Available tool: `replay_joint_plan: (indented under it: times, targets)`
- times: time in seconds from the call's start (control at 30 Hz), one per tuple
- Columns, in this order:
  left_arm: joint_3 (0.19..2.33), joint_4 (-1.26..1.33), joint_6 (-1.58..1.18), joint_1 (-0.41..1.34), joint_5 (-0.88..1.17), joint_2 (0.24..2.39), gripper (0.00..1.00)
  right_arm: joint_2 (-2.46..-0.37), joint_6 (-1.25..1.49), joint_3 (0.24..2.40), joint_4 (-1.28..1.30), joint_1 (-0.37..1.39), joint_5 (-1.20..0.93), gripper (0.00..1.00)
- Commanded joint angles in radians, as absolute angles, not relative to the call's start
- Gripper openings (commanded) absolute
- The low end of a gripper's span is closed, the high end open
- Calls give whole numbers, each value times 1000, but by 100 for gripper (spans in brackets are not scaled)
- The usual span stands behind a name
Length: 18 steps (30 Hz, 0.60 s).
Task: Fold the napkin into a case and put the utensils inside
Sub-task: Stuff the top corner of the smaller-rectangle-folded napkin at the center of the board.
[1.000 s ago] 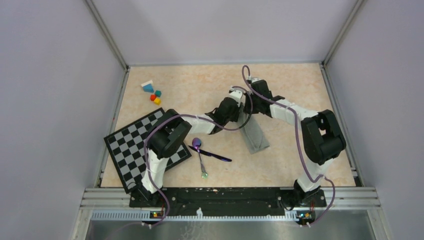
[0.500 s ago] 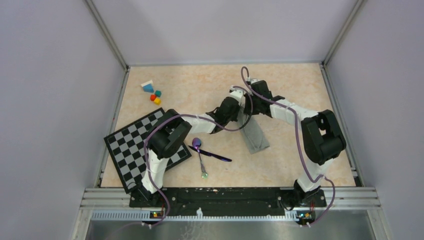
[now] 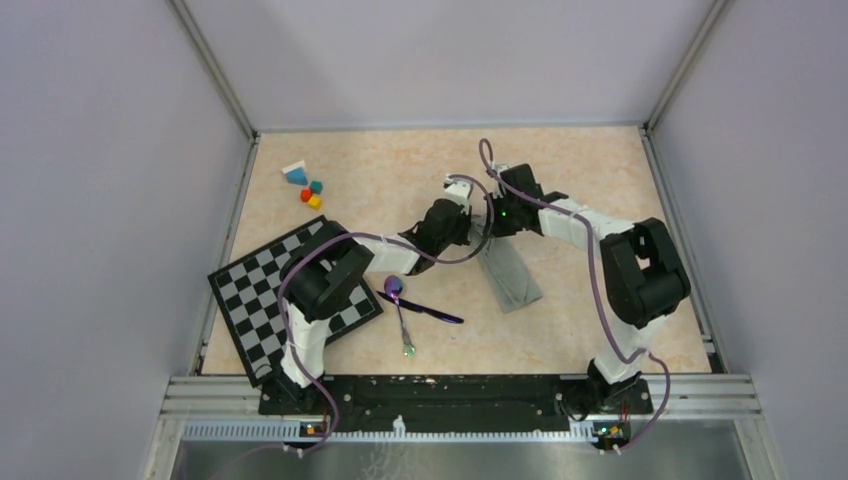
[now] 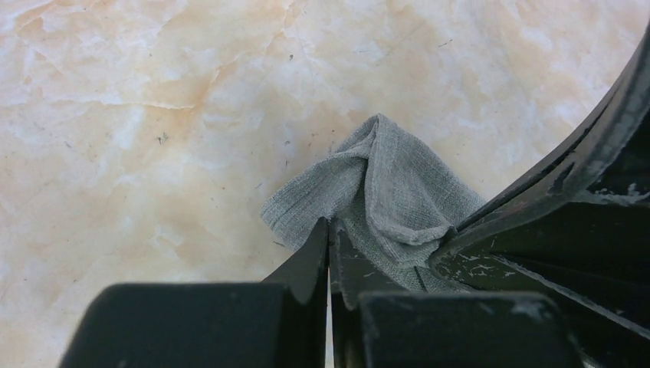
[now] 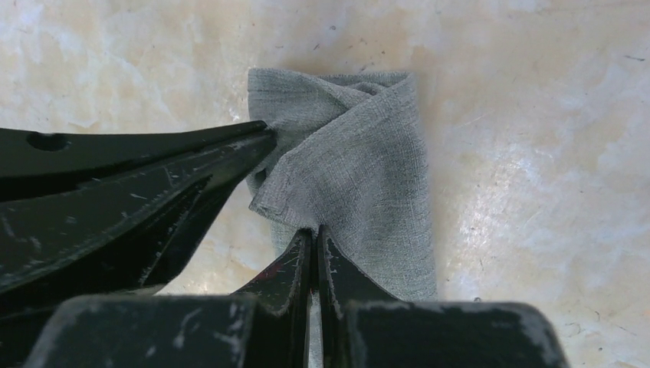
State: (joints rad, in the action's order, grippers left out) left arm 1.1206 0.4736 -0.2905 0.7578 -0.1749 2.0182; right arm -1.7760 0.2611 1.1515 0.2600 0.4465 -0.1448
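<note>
The grey-green napkin (image 3: 512, 278) lies folded into a narrow strip, a flat case, in the middle of the table. Both grippers meet at its far end. My left gripper (image 4: 329, 227) is shut on a bunched corner of the napkin (image 4: 391, 180). Beside it, my right gripper (image 5: 315, 232) is shut on an upper layer of the napkin (image 5: 372, 172), whose end is raised and creased. The utensils lie crossed on the table to the left: the purple spoon (image 3: 399, 300) and the dark stick (image 3: 430, 312).
A black-and-white checkered board (image 3: 270, 295) lies at the near left, partly under the left arm. Small coloured blocks (image 3: 308, 186) sit at the far left. Frame rails line both sides of the table.
My left gripper has closed on the napkin's far end and the left arm has shifted slightly left. The right gripper has kept its grip; the cloth's far end has bunched up.
</note>
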Motion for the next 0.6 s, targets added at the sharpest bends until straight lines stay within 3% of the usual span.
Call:
replay_joint_plan:
  times: [0.0,0.57]
  targets:
    - [1072,634,-330,741,-132,1942,0,-1798,237,1168,295,446,-166,0]
    - [963,800,-326,741,-47,1918,0,-1924,400,1275,207,464,-245,0]
